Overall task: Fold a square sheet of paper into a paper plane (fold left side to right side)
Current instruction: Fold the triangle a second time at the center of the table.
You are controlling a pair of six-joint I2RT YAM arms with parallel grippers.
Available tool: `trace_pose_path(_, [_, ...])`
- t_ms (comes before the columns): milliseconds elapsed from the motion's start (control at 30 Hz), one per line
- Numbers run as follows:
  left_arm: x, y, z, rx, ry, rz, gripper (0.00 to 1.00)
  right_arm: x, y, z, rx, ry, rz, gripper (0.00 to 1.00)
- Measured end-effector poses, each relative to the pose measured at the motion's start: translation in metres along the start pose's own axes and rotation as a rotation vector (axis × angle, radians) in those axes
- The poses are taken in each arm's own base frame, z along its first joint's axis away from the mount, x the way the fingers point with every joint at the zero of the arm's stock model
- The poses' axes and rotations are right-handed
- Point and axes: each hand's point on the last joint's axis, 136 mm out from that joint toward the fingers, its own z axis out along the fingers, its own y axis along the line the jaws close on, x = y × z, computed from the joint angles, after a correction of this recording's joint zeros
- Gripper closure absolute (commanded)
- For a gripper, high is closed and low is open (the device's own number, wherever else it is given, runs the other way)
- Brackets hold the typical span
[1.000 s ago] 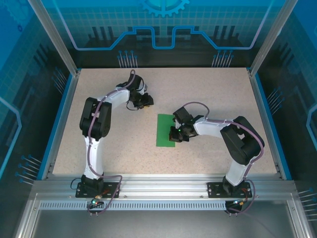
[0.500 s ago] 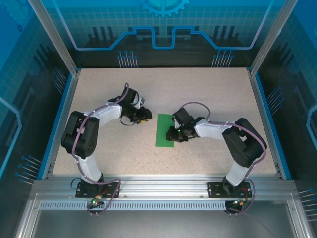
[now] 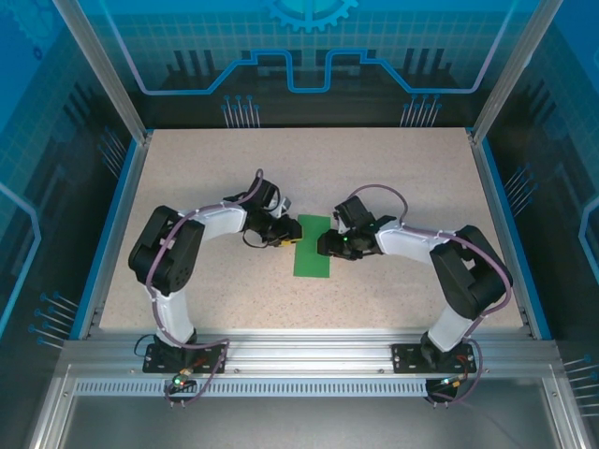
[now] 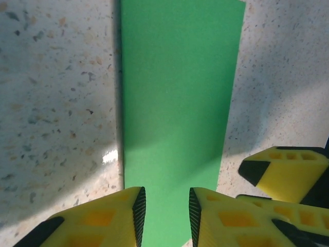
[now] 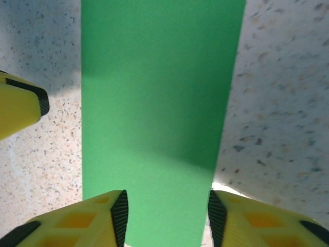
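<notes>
Top external: paper point(image 3: 312, 261) runs near-far, left claw point(image 3: 293, 230) narrowly parted, right claw point(image 3: 324, 245) wider.

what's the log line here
bright green rectangular paper sheet: on speckled table | left fingers: open, over paper | right fingers: open, over paper

Speckled table point(image 3: 393, 168), blue panelled walls point(image 3: 299, 56)

Thin bright-green folded paper sheet point(image 3: 314, 248): matt, smooth, crisp-edged. Speckled beige stone-look tabletop point(image 3: 393, 168): fine-grained w/ slight sheen. Yellow plastic gripper fingers point(image 4: 97, 224): semi-matt, w/ black ribbed pads point(image 4: 140, 211). White arm shells point(image 3: 220, 218): glossy plastic. Front frame rail point(image 3: 309, 360): brushed alum.
</notes>
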Motion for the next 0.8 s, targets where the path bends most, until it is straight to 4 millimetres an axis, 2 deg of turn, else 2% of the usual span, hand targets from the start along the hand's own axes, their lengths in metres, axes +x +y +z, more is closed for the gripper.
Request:
trace_pose_path(167, [0.005,0.007,0.014,-0.013,0.031,-0.008,0.69,-0.002,-0.011,-0.002,0.028,0.002,0.025,0.43])
trace_pose_path(433, [0.006,0.007,0.015,-0.011,0.037,-0.010,0.70,-0.010,-0.011,-0.007,0.029,-0.004,0.038,0.38])
trace_pose_path(567, [0.006,0.007,0.015,-0.012,0.037,-0.010,0.71,-0.021,-0.005,-0.012,0.006,-0.022,0.044,0.33])
trace_pose_path(800, [0.007,0.008,0.016,-0.012,0.036,-0.010,0.71,-0.048,-0.004,-0.012,-0.015,-0.053,0.063,0.31])
